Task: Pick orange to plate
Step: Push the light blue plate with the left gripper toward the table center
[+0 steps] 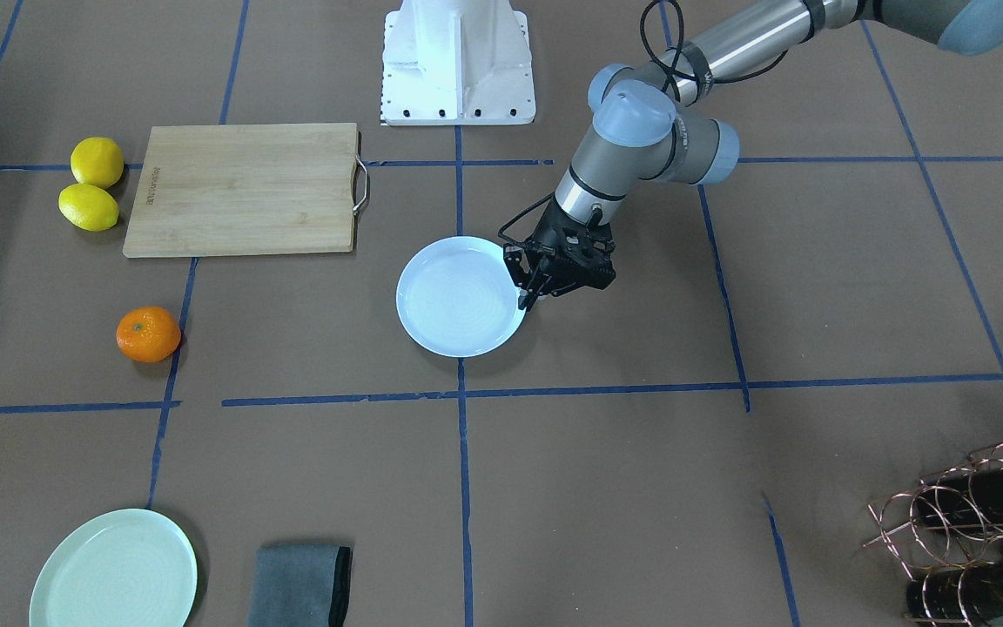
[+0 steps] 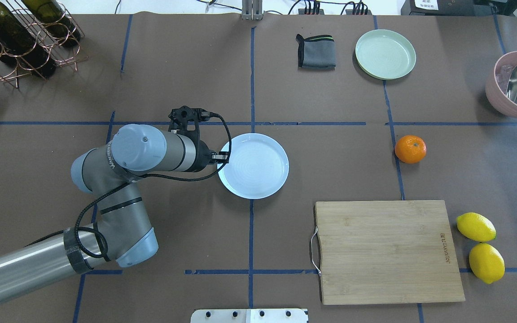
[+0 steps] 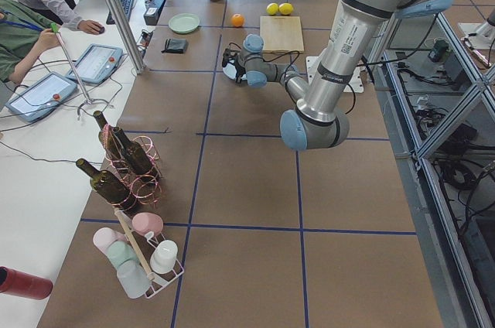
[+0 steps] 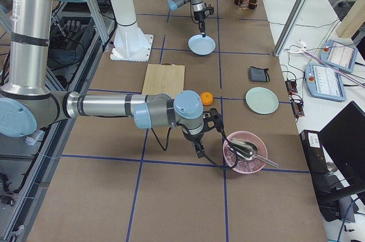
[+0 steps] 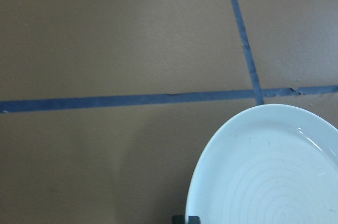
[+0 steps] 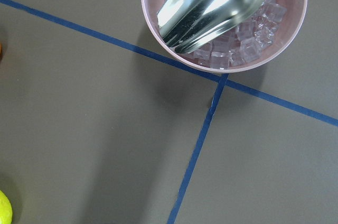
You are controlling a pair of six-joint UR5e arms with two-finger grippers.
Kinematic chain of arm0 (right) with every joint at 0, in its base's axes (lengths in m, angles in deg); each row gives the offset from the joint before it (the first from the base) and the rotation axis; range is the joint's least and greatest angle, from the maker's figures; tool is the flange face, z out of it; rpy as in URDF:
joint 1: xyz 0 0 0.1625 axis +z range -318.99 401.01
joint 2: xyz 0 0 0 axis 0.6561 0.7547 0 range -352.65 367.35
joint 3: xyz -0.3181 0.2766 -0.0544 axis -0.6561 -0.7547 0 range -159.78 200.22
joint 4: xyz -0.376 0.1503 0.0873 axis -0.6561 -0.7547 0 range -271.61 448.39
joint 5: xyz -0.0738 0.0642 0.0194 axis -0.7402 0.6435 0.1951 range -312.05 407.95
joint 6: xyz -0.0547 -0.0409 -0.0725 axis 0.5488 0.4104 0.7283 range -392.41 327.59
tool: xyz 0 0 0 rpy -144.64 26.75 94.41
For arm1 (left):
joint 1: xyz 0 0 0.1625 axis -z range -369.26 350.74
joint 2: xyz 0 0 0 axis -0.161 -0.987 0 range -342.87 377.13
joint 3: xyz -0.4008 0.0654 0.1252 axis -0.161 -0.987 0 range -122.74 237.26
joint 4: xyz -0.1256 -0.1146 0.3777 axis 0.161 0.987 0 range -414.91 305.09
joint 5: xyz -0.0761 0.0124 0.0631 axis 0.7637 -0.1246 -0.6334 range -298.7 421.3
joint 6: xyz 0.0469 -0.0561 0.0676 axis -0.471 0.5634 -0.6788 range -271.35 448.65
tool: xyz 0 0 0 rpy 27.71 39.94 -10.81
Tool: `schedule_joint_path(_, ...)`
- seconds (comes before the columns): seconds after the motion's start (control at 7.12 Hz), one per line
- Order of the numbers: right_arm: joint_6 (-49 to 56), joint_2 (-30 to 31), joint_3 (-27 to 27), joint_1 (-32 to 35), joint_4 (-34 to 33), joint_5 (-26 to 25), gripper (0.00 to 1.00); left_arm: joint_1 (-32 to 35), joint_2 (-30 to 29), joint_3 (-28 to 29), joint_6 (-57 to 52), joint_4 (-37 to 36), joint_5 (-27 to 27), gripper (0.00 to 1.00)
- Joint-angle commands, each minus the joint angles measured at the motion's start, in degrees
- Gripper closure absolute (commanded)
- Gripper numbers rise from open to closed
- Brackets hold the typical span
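Note:
The orange point(image 2: 410, 149) lies alone on the brown table, right of the middle and well away from the white plate point(image 2: 254, 165); it also shows as the orange point(image 1: 148, 334). My left gripper point(image 2: 222, 157) reaches to the plate's left rim and looks shut on that rim. In the left wrist view the plate point(image 5: 269, 171) fills the lower right. My right gripper point(image 4: 199, 150) shows only in the exterior right view, low between the orange point(image 4: 206, 99) and a pink bowl; it is open.
A wooden cutting board point(image 2: 388, 251) lies near the robot's side, with two lemons point(image 2: 476, 227) beside it. A mint-green plate point(image 2: 385, 54) and grey cloth point(image 2: 316, 51) sit at the far side. A pink bowl point(image 6: 153, 2) holds ice and a metal scoop. A bottle rack point(image 2: 16, 36) stands far left.

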Motion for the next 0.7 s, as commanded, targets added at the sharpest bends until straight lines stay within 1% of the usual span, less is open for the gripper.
schedule_joint_path(0.0,0.0,0.0,0.0,0.0,0.0,0.0,0.00,-0.7,-0.4,1.2,0.0,0.1,-0.3,1.00)
schedule_joint_path(0.14,-0.1,-0.1,0.0,0.0,0.0,0.1,0.00,-0.7,-0.4,1.2,0.0,0.2,-0.3,0.70)
schedule_joint_path(0.28,-1.0,0.0,0.1,0.0,0.0,0.2,0.00,-0.7,-0.4,0.8,-0.4,0.2,-0.3,0.01)
schedule_joint_path(0.42,-2.6,-0.1,0.1,0.0,0.1,0.1,0.00,0.4,-0.1,-1.2,-0.6,-0.6,0.4,0.00)
schedule_joint_path(0.56,-3.0,-0.1,0.5,0.0,0.1,0.1,0.00,3.3,1.0,-2.5,-1.6,-1.8,5.6,0.00)
